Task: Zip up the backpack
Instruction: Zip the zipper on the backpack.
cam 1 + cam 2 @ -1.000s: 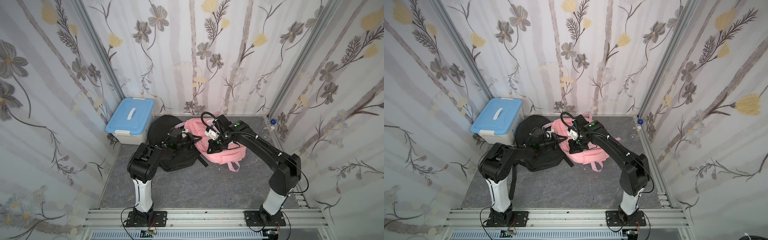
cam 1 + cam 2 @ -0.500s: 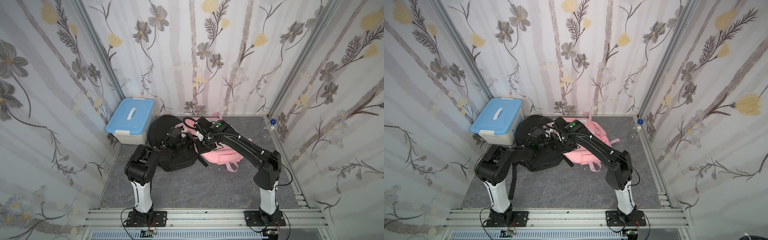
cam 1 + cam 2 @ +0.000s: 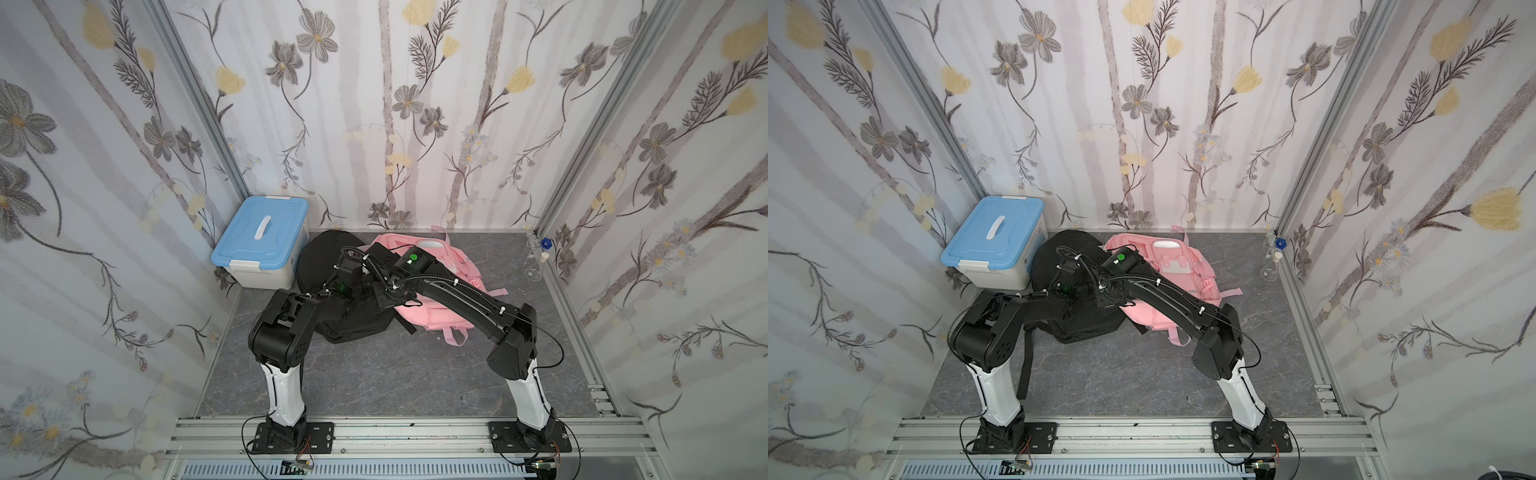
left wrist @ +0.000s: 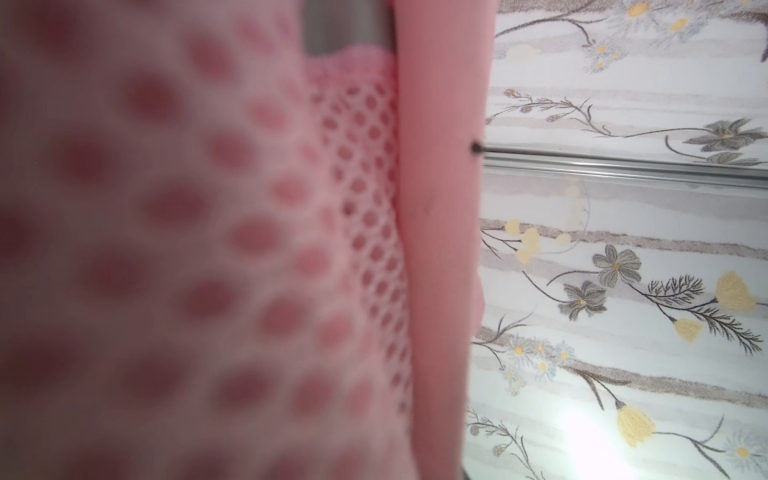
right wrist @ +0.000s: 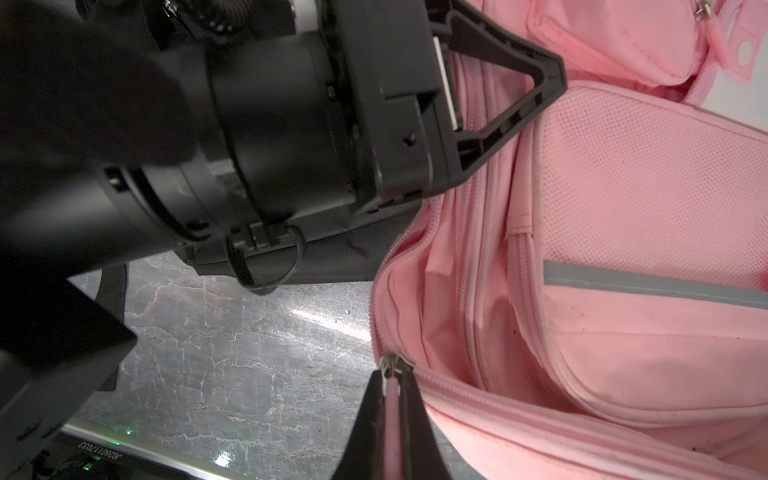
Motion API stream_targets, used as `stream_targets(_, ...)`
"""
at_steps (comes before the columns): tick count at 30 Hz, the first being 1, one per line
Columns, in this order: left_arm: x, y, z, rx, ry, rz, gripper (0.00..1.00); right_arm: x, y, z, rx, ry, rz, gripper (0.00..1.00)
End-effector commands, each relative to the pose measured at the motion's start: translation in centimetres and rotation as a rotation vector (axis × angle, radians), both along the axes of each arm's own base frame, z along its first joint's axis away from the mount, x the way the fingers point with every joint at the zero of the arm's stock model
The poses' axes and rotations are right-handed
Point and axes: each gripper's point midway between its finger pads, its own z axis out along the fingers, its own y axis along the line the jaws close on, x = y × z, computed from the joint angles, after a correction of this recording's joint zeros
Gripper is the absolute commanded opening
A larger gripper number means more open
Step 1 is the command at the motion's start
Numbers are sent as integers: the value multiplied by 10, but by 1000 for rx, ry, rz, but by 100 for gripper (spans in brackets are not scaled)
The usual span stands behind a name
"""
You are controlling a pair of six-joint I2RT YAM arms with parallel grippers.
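Note:
The pink backpack [image 3: 455,266] [image 3: 1183,268] lies at the back of the table in both top views. In the right wrist view my right gripper [image 5: 392,376] is shut on the pink zipper pull [image 5: 391,415], just behind the metal slider [image 5: 395,360]. Past the slider the backpack's opening gapes and pink lining [image 5: 415,299] shows. The same view shows one black finger [image 5: 503,39] of my left gripper lying on the backpack's edge. Blurred pink mesh [image 4: 208,249] and a pink fabric band [image 4: 440,249] fill the left and middle of the left wrist view, and the jaws themselves are hidden.
A black backpack [image 3: 328,257] lies against the pink one's left side, under both wrists, with a black strap [image 3: 1027,357] trailing forward. A blue-lidded box [image 3: 262,245] stands in the back left corner. A glass flask [image 3: 534,270] stands by the right wall.
My right arm has swung left along the pink backpack with the zipper pull, from its middle to its left edge beside the left wrist. The left arm has barely moved.

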Motion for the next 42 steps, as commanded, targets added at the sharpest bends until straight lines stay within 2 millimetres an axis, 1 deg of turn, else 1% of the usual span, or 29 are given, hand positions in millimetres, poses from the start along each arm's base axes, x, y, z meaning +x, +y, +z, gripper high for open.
stream_targets(1,-7,-7,11,-19,-27,-37,0,41,51,50,267,-222,-73,0)
stream_targets(4,-7,-6,14,-15,-35,-38,0,48,44,45,237,-238,-114,0)
stream_targets(6,-8,-5,18,-10,-42,-34,0,48,51,38,260,-195,-94,0)
stream_targets(7,-7,-4,21,-12,-48,-33,0,47,53,38,264,-192,-79,0)
stream_targets(10,-5,3,34,-8,-74,-18,0,42,54,46,259,-194,-3,0)
stream_targets(12,-4,10,45,11,-96,0,0,37,47,51,250,-179,47,0)
stream_targets(15,-2,21,64,32,-140,32,0,24,41,57,290,-130,159,0)
stream_targets(17,-1,29,76,56,-167,56,0,17,29,61,305,-110,219,0)
stream_targets(18,-2,32,85,69,-190,65,0,8,28,62,324,-89,270,0)
stream_targets(19,-2,34,92,81,-207,72,0,14,13,64,332,-70,268,0)
stream_targets(23,-9,44,118,144,-280,113,0,5,-31,59,324,20,305,0)
stream_targets(26,-19,55,126,215,-304,142,0,-3,-65,50,285,70,297,0)
stream_targets(28,-29,58,127,252,-310,149,0,-7,-83,44,250,96,283,0)
stream_targets(31,-49,58,120,321,-310,151,0,-9,-109,36,179,121,255,0)
stream_targets(34,-72,52,107,379,-294,129,0,-3,-130,34,129,103,216,0)
stream_targets(35,-78,50,100,408,-282,117,0,0,-136,35,108,91,203,0)
stream_targets(38,-97,46,78,444,-240,96,0,13,-164,35,-13,49,146,0)
stream_targets(40,-106,41,66,456,-218,70,0,19,-172,37,-46,31,125,0)
stream_targets(42,-115,35,57,461,-197,46,0,25,-181,33,-95,23,110,0)
